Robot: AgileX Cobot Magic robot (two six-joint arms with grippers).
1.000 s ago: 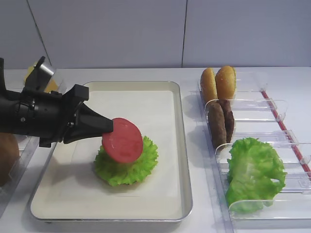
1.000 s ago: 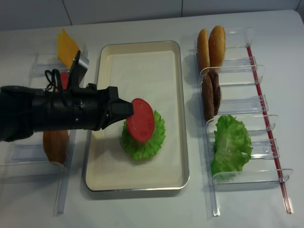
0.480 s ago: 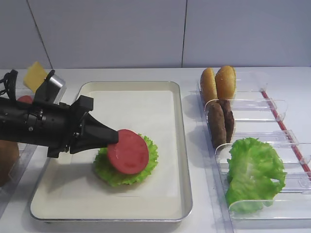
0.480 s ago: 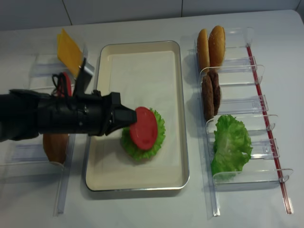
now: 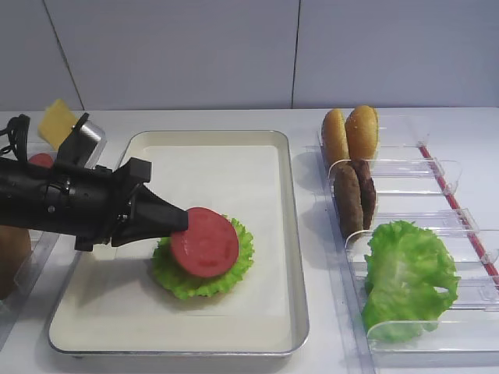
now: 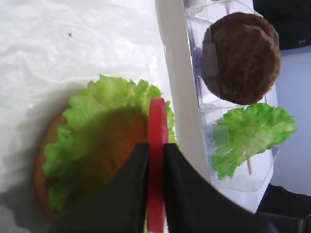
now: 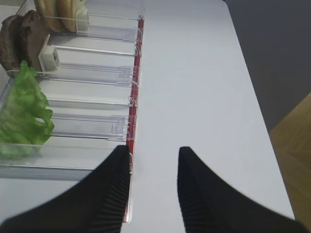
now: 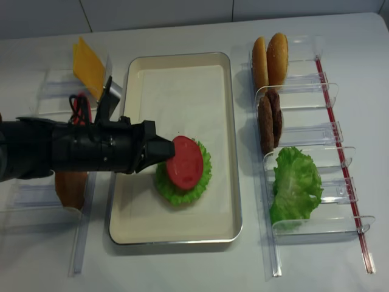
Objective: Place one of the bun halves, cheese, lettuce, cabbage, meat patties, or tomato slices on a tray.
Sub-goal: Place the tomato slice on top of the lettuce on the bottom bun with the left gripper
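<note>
- The left gripper [image 5: 185,224] reaches in from the left of the frame and clamps the rim of one tomato slice [image 5: 204,242], a smooth red disc.
- The slice sits tilted over a ruffled lettuce leaf [image 5: 234,261] at the lower centre of the tray [image 5: 290,257]; the left wrist view shows a tan bun half [image 6: 41,160] under the leaf.
- The upper half of the tray's white paper lining [image 5: 222,175] lies bare.
- Right of the tray, clear plastic bins [image 5: 437,183] hold domed bun halves [image 5: 349,134], rough brown meat patties [image 5: 355,195] and more lettuce [image 5: 405,273].
- A yellow cheese slice [image 8: 88,59] stands at upper left.
- The right gripper [image 7: 153,187] is partly open and empty, over bare table beside the bins.
</note>
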